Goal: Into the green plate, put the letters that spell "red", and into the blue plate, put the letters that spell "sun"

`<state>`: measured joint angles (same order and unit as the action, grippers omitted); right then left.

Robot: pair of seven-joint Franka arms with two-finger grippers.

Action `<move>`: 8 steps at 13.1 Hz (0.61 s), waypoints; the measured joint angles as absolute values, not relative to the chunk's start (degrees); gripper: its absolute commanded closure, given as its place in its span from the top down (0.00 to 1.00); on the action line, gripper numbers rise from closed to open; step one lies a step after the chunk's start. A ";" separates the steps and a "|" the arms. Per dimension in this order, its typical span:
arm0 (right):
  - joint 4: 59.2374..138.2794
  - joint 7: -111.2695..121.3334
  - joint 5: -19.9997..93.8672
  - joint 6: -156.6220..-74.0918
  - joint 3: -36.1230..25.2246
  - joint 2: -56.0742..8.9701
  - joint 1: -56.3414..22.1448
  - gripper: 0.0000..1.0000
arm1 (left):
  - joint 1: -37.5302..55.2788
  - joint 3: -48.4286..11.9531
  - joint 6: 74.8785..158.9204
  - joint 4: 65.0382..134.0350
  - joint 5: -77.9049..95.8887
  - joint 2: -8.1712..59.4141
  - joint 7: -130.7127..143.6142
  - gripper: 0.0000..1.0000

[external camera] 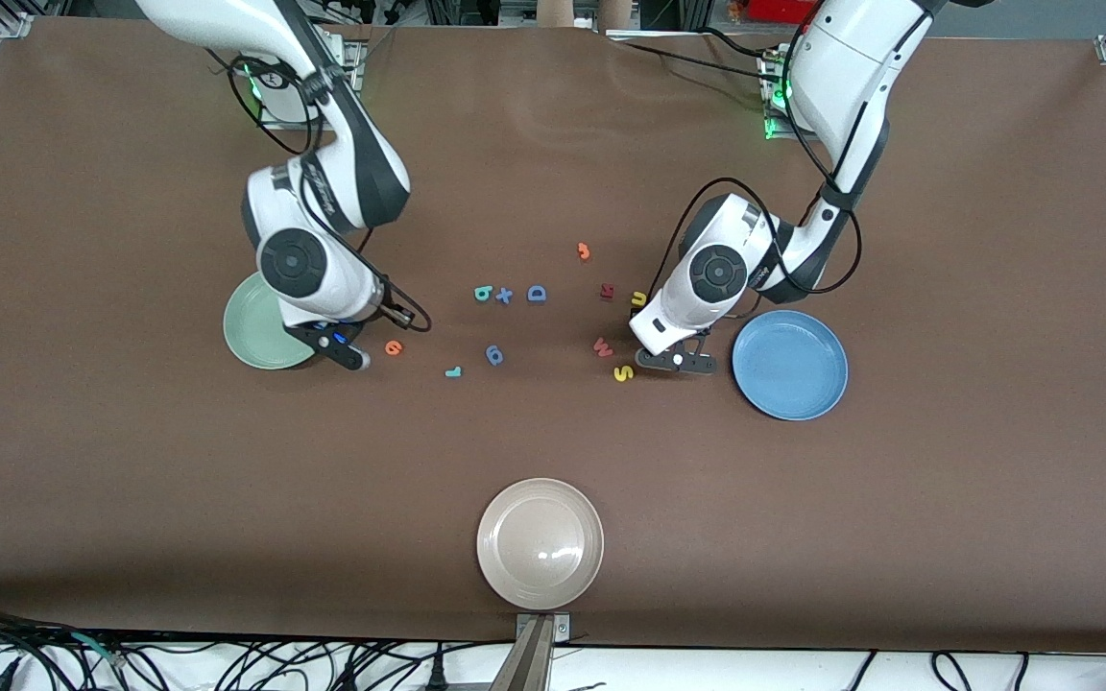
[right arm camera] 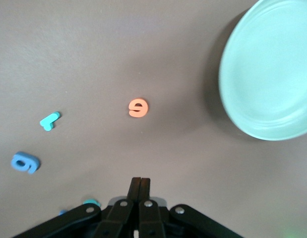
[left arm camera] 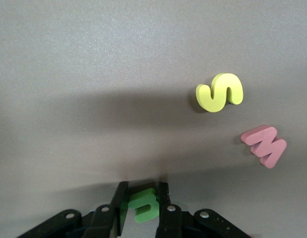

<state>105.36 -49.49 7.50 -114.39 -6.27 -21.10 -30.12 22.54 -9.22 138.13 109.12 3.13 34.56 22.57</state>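
Left gripper (external camera: 675,362), low just beside the blue plate (external camera: 750,392) at mid-height of the front view, has its fingers (left arm camera: 164,198) pinching the olive-green "n" (left arm camera: 143,205), which sits at the bottom edge of the left wrist view. Right gripper (external camera: 349,354) hangs with its fingers (right arm camera: 135,187) pressed together on nothing, over bare table just farther from the front camera than the orange "e" (external camera: 394,347). Nearest the front camera, at the bottom centre of the front view, lies a beige-white plate (external camera: 540,543). Farther up come the yellow "s" (external camera: 622,373), just beside the left gripper, and the teal "r" (external camera: 453,371) near the middle of the frame. A blue "6"-like piece (external camera: 493,355) lies just above the "r", and a red "W" (external camera: 603,346) lies just above the "s". The orange "e" is at about that same height, toward the right arm's end of the table. Higher in the frame, the yellow "u" (external camera: 638,298) and a dark red "N" (external camera: 607,291) lie side by side, close to the left arm's wrist. In the centre, the teal "d" (external camera: 483,293), a small blue cross-shaped piece (external camera: 504,296) and a blue capital "D" (external camera: 537,294) form a short row. Farthest up lies a small orange piece (external camera: 584,251). Both coloured plates hold no letters.
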 measured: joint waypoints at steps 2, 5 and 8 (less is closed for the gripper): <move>104.96 -48.37 5.73 -111.63 -7.36 -17.52 -30.13 0.00 | 22.43 -9.10 137.06 108.59 3.13 33.69 22.58 0.05; 99.30 -45.08 4.74 -102.60 -9.98 -14.83 -30.11 0.00 | 21.26 -8.76 126.83 102.53 3.09 32.18 22.34 0.06; 92.71 -40.99 4.71 -96.04 -12.78 -14.35 -30.08 0.66 | 17.36 -8.29 119.91 96.54 2.43 31.43 14.60 0.06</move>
<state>92.71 -40.99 4.71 -96.04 -12.78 -14.35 -30.08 17.36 -8.29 119.91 96.54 2.43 31.43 14.60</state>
